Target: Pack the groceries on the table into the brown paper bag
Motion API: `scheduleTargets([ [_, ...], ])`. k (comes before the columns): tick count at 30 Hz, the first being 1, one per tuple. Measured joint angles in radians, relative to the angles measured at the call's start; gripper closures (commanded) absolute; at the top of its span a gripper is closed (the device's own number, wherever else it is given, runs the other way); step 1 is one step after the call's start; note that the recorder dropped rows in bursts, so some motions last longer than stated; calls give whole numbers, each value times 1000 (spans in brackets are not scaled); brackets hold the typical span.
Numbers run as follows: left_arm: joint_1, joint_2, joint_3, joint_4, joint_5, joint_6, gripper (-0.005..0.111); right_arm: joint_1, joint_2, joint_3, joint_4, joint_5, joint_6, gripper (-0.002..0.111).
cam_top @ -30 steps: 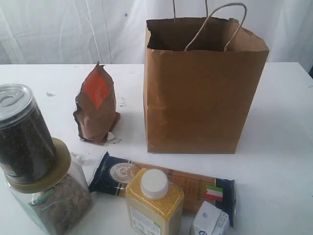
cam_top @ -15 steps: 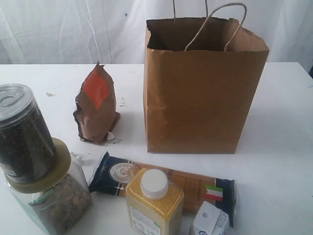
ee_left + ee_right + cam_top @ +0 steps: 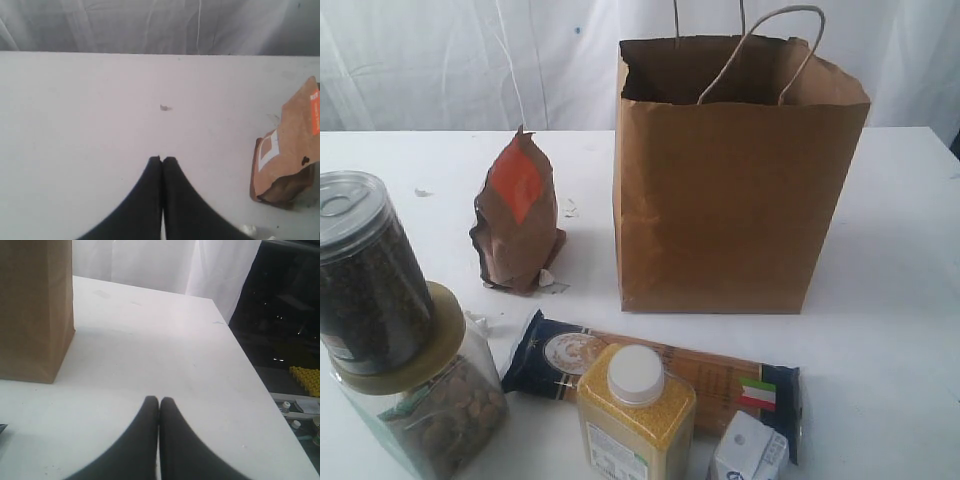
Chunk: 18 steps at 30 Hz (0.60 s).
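Left arm moving, right arm idle. The left gripper (image 3: pixel 162 159) has its black jaws clenched tip to tip w/ nothing between them. The right gripper (image 3: pixel 159 399) is the same, closed on air above the flat white tabletop (image 3: pixel 165 355). The tall kraft-brown paper bag (image 3: pixel 740 190) w/ twisted cord handles stands upright, mouth open, beyond the right jaws & off to one side, apart from them. The crumpled brown pouch (image 3: pixel 517 215) w/ orange label stands beyond the left jaws & off to one side, well apart. Neither wrist cam shows the other groceries, so their places vs. the jaws can't be told. In the ext. view, the upper clear jar (image 3: pixel 365 275) of dark contents sits tilted on the lower clear jar (image 3: pixel 440 410). The long blue-ended spaghetti pack (image 3: pixel 570 355) lies flat. The yellow-grain bottle (image 3: pixel 635 420) w/ white cap & the small white carton (image 3: pixel 750 452) are just beside it. All 6 items are on the table, so approx. zero is packed. The bag's bottom is hidden, but it looks like the very start, w/ every pick & drop left to do.
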Motion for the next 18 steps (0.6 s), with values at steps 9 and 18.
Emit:
scheduleTargets([
  [9,0,49,-467,-473,401,483,107,0,0,0,0,0,0,108],
  [18,0,45,-431,-860,752,841,102,0,0,0,0,0,0,108],
])
